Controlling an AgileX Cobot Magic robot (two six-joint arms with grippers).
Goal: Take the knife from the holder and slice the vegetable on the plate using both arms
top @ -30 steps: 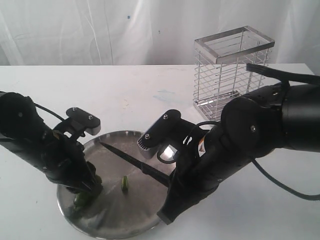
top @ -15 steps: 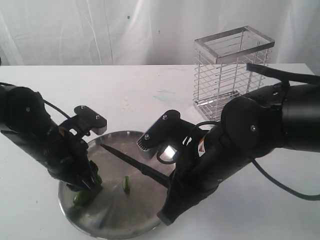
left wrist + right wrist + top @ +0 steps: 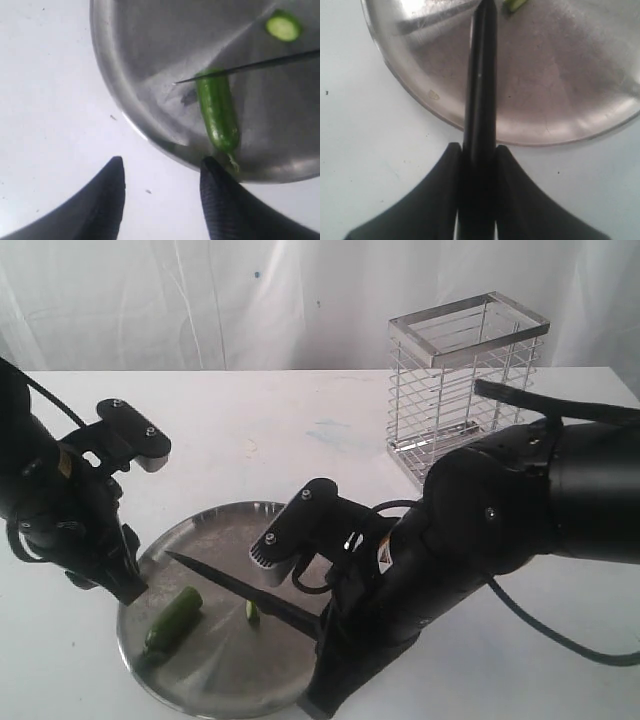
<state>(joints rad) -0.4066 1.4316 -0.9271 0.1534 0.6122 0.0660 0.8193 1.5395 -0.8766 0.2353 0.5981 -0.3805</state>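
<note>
The green vegetable (image 3: 173, 620) lies free on the left part of the steel plate (image 3: 215, 672), with a small cut slice (image 3: 252, 612) beside it. My left gripper (image 3: 122, 587) hangs open just past the plate's left rim, nothing between its fingers (image 3: 162, 161). In the left wrist view the vegetable (image 3: 217, 112) lies beyond the fingertips, and the knife tip crosses just above its far end. My right gripper (image 3: 312, 628) is shut on the handle of the black knife (image 3: 230, 583), whose blade slants over the plate toward the vegetable. The handle (image 3: 481, 75) runs straight out between the fingers (image 3: 477, 147).
The chrome wire holder (image 3: 462, 390) stands at the back right on the white table, with nothing showing inside it. The bulky right arm covers the plate's right rim. A white curtain closes off the back.
My left gripper let go of the vegetable, opened, and rose back to the left off the plate. The right arm shifted left, carrying the knife tip over the vegetable.
</note>
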